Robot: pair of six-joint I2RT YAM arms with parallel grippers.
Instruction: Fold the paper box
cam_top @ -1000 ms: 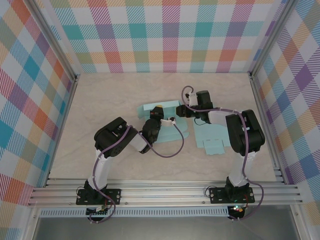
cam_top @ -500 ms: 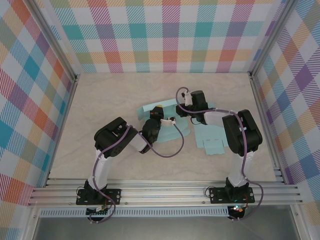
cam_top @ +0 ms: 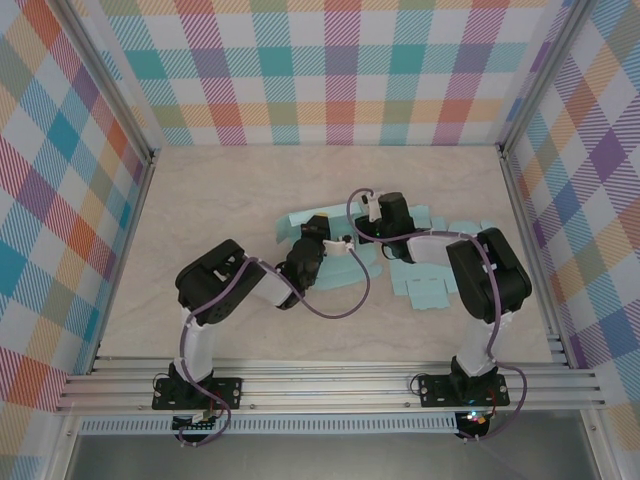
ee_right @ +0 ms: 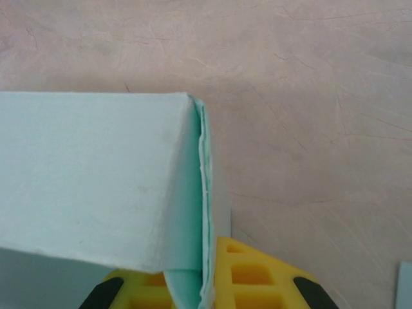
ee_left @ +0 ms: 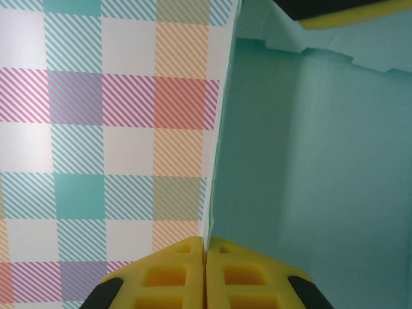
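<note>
The left hand (ee_left: 206, 252) is clamped shut on the thin edge of a raised panel of the teal paper box (ee_left: 309, 161). Its yellow pads (ee_left: 168, 278) are pressed together with nothing but the sheet between them, and the panel stands upright against the checked wall (ee_left: 109, 129) behind. Opposite it, the right hand (ee_right: 205, 286) grips a doubled-over edge of the same box, where one layer has been creased back along a sharp fold line. The paper runs down between its pads (ee_right: 257, 277), which are closed to the thickness of the fold. Seen from above, the box lies in the middle of the pale surface (cam_top: 220, 200), between the two arms. Its central part is lifted where the hands meet, and its outer flaps (cam_top: 428, 292) lie flat and unfolded beside the right arm, so the folding looks to be at an early to middle stage. The two grips appear to share the work: one hand seems to steady a wall in the vertical while the other pinches a crease to set it. Held at opposite sides, they would stop the light sheet from sliding or springing flat. Thin card of this kind is likely to buckle if either hand pulls sideways, so the next move probably calls for a short, even push along the fold.
</note>
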